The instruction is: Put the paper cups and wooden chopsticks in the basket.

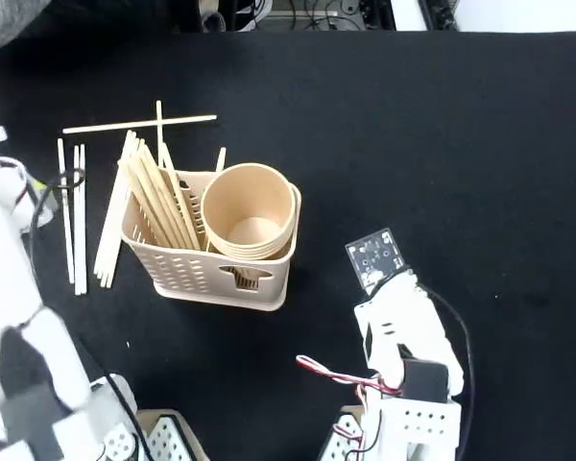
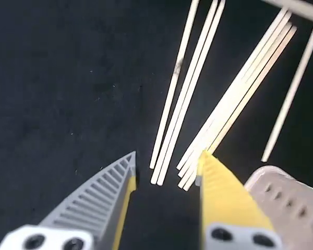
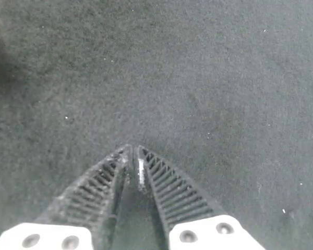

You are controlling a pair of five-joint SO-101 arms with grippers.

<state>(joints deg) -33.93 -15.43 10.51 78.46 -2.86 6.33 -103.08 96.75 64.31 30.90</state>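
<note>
Cups (image 1: 250, 223): one nested stack in your basket (image 1: 202, 274)
Sticks (image 1: 79, 221): several loose on bench (image 1: 442, 144), two crossed behind
Left tool (image 2: 168, 156): apart
Right tool (image 3: 134, 151): together

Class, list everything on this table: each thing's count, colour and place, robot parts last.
Black table cloth: one, black, covering the table.
Slotted beige plastic basket: one, beige, mid-table.
Stacked tan paper cups: count unclear, tan, inside the basket.
Pale wooden chopsticks in basket: several, pale, leaning beside the cups.
Loose wooden chopsticks: several, pale, on the cloth beside the basket.
Left tool: one, grey and yellow, open over loose chopstick ends.
Right tool: one, dark, shut above bare cloth.
</note>
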